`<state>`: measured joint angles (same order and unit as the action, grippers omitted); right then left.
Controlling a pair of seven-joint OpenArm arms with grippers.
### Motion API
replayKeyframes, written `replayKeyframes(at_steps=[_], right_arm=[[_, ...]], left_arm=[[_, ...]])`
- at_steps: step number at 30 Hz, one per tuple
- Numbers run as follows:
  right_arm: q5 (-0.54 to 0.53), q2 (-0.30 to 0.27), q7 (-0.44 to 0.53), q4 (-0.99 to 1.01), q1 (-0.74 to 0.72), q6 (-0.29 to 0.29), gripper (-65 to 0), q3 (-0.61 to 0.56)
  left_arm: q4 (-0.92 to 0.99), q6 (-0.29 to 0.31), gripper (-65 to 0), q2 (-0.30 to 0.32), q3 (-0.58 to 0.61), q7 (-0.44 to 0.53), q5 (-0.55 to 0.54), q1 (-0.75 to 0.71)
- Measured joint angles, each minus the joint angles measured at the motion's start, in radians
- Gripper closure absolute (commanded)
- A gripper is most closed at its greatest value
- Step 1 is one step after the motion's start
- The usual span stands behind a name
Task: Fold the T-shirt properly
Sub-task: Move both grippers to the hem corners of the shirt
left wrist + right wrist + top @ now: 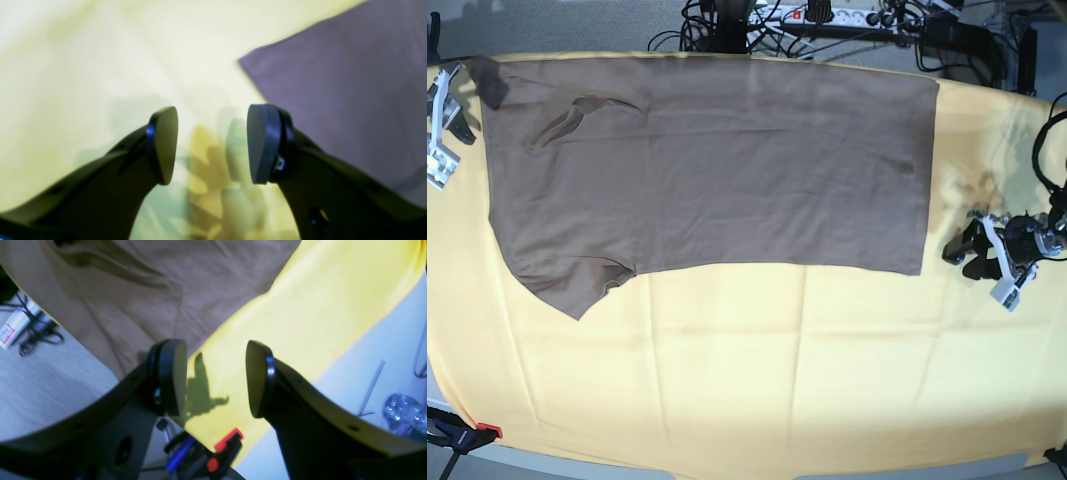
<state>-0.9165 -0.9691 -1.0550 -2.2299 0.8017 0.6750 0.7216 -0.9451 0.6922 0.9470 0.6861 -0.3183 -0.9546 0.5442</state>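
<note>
taupe t-shirt spread flat on yellow cloth, far half of table. thin, limp, light; best pinched at hem corners. left gripper and right gripper both agape, empty.

The T-shirt is thin matt cloth, softly creased, on a smoother matt yellow cloth.
</note>
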Motion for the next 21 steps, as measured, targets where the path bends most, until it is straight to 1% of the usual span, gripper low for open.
replayKeyframes(at_steps=[2,5,7,10,12,14,19,20,21], right_arm=[[0.003,0.008,0.000,0.000,0.000,-0.001,-31.1,0.000],[0.003,0.014,0.001,0.000,0.001,-0.001,-31.1,0.000],[0.003,0.013,0.025,0.000,0.001,-0.001,-31.1,0.000],[0.003,0.013,0.038,0.000,0.001,-0.001,-31.1,0.000],[0.003,0.013,0.038,0.000,0.001,-0.001,-31.1,0.000],[0.003,0.013,0.038,0.000,0.001,-0.001,-31.1,0.000],[0.003,0.014,0.061,0.000,0.001,-0.001,-31.1,0.000],[0.003,0.023,0.070,0.000,-0.002,-0.001,-31.1,0.000],[0.003,0.037,0.088,0.000,-0.002,-0.002,-31.1,0.000]], left_arm=[[0.061,0.000,-34.2,-0.035,-0.002,0.015,-0.031,0.000],[0.099,-0.003,-34.2,-0.093,-0.014,-0.038,-0.042,0.015],[0.100,-0.004,-34.2,-0.132,-0.020,-0.072,-0.049,0.022],[0.097,-0.004,-34.1,-0.186,-0.021,-0.095,-0.062,0.025],[0.092,-0.004,-34.1,-0.211,-0.022,-0.167,-0.103,0.030],[0.072,-0.003,-34.1,-0.220,-0.023,-0.256,-0.173,0.030],[0.004,0.002,-34.0,-0.216,-0.023,-0.499,-0.322,0.033],[-0.005,0.002,-33.9,-0.214,-0.021,-0.536,-0.344,0.035],[-0.012,0.005,-32.0,-0.210,-0.019,-0.555,-0.364,0.036]])
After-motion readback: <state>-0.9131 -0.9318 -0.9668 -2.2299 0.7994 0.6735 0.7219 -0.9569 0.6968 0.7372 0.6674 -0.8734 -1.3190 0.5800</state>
